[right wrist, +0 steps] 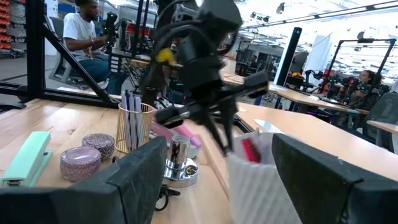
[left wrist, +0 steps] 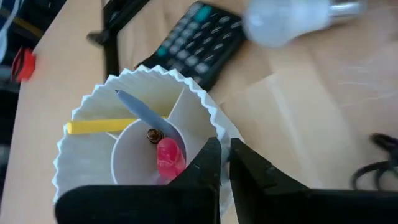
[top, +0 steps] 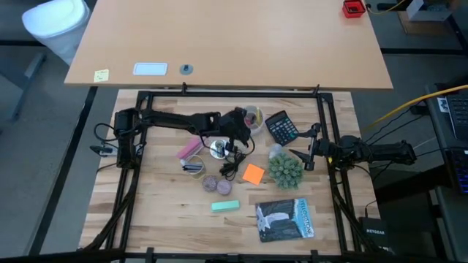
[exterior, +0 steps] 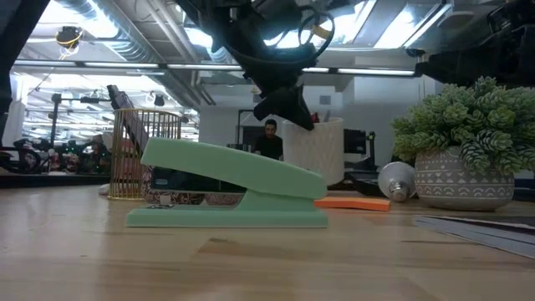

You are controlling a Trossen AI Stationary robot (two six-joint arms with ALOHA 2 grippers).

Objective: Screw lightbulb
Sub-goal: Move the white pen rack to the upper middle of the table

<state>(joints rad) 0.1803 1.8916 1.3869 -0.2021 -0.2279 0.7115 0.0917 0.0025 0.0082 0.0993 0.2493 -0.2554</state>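
Wood-topped table (top: 161,219), seen from above, fills the lower half of the frame, with clutter gathered at its centre. At centre left the left arm reaches rightward, and the left gripper (top: 245,126) sits over the near rim of the white cup (top: 253,117) just above frame centre. In the left wrist view its two dark fingers (left wrist: 208,165) are pressed almost together with only a sliver between them, right at the cup's fluted rim (left wrist: 186,87); whether they pinch that rim cannot be told. Inside the cup lie a yellow pen (left wrist: 99,126), a grey one and a red one.

Left of centre in the high view are a pink block (top: 189,150), a gold wire pen holder (top: 194,167) and the silvery socket (top: 218,149) with its black cord. Below them sit two small speckled round tins (top: 217,185) and a mint-green stapler (top: 226,206). An orange sticky-note pad (top: 253,173) lies at centre, a black calculator (top: 281,127) up and to the right.

The lightbulb (top: 276,150) lies on its side on the table right of centre, touching nothing but the wood, just beside the potted plant (top: 285,170); the low view shows it (exterior: 396,181) next to the plant's pot. A dark booklet (top: 285,219) lies at lower right.

At the right, the right gripper (top: 301,158) hangs beside the plant with its fingers spread wide, holding nothing.
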